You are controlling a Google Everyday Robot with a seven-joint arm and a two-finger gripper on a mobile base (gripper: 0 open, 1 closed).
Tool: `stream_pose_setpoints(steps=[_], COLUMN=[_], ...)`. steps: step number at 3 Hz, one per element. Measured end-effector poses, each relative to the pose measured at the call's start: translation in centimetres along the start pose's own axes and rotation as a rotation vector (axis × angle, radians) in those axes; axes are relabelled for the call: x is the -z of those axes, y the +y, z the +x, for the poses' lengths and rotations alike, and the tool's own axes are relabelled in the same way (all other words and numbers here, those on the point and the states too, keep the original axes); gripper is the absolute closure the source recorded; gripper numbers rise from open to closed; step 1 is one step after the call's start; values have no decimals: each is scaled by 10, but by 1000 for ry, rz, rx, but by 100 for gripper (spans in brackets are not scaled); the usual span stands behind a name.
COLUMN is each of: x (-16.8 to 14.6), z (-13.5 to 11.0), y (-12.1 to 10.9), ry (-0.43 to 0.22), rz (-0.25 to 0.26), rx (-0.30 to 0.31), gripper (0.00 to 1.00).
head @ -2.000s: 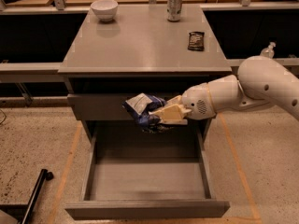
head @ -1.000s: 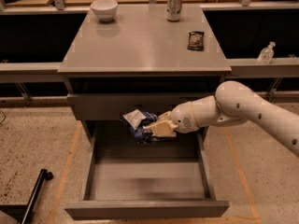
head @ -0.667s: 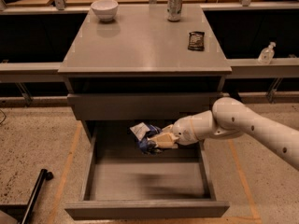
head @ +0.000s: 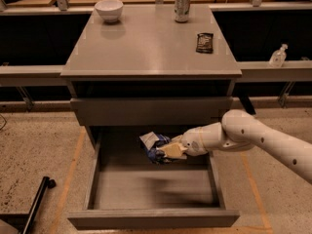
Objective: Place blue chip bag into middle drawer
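Nearest, pulled wide open: drawer [head: 153,219], front of the floor bare. Over its rear half, hand [head: 171,150] pinched shut on bag [head: 153,145], seemingly clear of the floor and just below the shut upper drawer front [head: 151,111]. Could snag the crinkled top on that front, or land crooked if let go this high. Hard to make out: fingertips behind the bag, back wall in shadow. Farthest, on worktop [head: 141,48]: packet [head: 204,42], can [head: 182,5], bowl [head: 108,9].

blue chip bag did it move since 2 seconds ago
Yes. The blue chip bag, held in the end effector, has dropped from the closed drawer front level down to the middle drawer opening.
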State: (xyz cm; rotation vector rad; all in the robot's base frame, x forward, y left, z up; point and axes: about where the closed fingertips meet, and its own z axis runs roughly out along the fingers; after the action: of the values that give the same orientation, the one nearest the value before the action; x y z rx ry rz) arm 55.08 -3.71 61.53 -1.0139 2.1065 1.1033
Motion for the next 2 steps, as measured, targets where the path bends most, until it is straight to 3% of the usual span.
stream_pose_setpoints(steps=[1, 2], x=[-20, -46], z=[17, 43], y=[-6, -15], ry=[29, 154], rz=[-3, -25], rx=[-14, -27], gripper=[100, 100])
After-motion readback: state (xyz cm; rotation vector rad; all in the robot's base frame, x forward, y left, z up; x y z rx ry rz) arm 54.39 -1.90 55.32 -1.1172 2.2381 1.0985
